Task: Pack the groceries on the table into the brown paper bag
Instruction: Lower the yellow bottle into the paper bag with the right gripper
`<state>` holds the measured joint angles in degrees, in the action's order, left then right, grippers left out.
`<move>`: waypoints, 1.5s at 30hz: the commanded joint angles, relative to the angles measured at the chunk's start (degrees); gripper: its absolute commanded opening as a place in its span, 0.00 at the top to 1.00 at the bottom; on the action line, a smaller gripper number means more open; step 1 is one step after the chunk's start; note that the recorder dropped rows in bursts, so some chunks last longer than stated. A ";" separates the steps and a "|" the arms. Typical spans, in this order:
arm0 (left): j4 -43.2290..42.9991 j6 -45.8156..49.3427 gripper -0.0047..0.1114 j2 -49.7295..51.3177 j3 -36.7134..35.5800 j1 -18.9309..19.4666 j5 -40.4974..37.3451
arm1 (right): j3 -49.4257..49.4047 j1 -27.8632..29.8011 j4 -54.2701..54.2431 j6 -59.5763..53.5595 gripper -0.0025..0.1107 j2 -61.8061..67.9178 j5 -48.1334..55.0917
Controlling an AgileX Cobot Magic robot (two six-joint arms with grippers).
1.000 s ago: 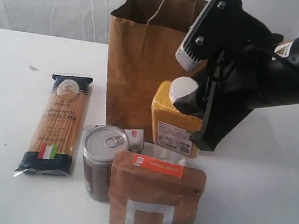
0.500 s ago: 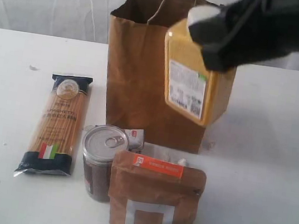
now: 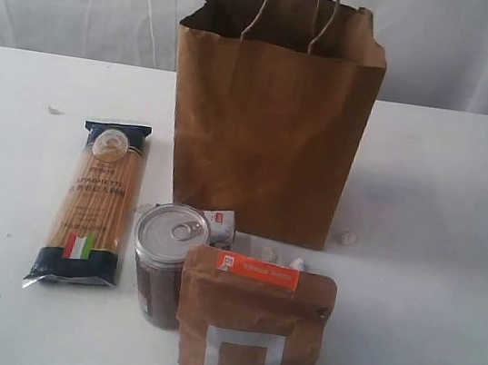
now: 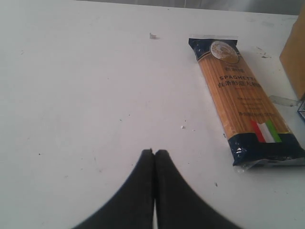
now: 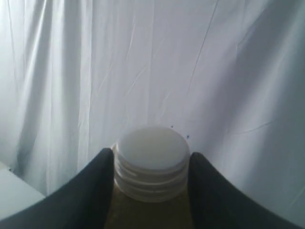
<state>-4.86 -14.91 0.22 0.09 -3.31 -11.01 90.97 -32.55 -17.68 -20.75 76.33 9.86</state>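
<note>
**Bottle in right hand, out of ext view; other groceries on counter**

Right hand (image 5: pixel 151 157): clamped on white-capped yellow bottle (image 5: pixel 150 148), one finger (image 5: pixel 93 191) each side of the neck, just under the cap. Bkgd in right wrist view is white curtain (image 5: pixel 214 71) w/ vertical folds. Neither this hand nor the bottle shows in ext view, so can't place the bottle rel. to the bag.

Left hand (image 4: pixel 153 157): clenched, tips pressed together, nothing btwn them. It's over a bare patch of counter (image 4: pixel 71 95); can't tell if it touches the surface. Spaghetti packet (image 4: pixel 243 100) is nearby, not touching.

Ext view:
- Brown paper bag (image 3: pixel 271 122) upright mid-counter, mouth open, rim creased, loop handles (image 3: pixel 293 6) standing up.
- Spaghetti packet flat, left of bag, clear gap btwn them.
- Pull-tab tin (image 3: pixel 172 231) upright in front of bag, silver top, dark body.
- Brown pouch (image 3: pixel 249 330) w/ orange label stands nearest cam, just beside the tin, covering its right edge.
- Small red-labelled item (image 3: pixel 219 227) behind the tin, too hidden to ID.

Surface: white, matte, far wider than the bag. A few specks and scuffs, a small scrap (image 3: pixel 55 110) far left, a small white bit (image 3: pixel 346 237) by the bag's front right corner.

Room: white draped curtain across the whole back, soft even light.
</note>
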 commanded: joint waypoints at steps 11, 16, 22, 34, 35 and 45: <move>-0.09 -0.04 0.96 -0.22 -0.09 -0.35 0.28 | 3.83 6.34 -0.25 0.05 0.98 12.19 1.77; -0.09 -0.04 0.96 -0.22 -0.09 -0.35 0.28 | 3.83 6.34 -0.25 0.05 0.98 13.82 5.72; -0.09 -0.04 0.96 -0.22 -0.09 -0.35 0.28 | 1.54 6.34 -0.08 -0.17 0.98 15.62 10.90; -0.09 -0.04 0.96 -0.22 -0.09 -0.35 0.28 | 0.80 6.34 -0.54 -0.17 0.98 19.89 9.88; -0.09 -0.04 0.96 -0.22 -0.09 -0.35 0.28 | 0.80 6.34 -0.54 -0.17 0.98 20.08 9.88; -0.09 -0.04 0.96 -0.22 -0.09 -0.35 0.28 | 0.80 6.34 -0.54 -0.02 0.83 23.22 11.57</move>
<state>-4.86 -14.91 0.22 0.09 -3.31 -11.01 91.16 -26.40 -17.66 -20.67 99.83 24.80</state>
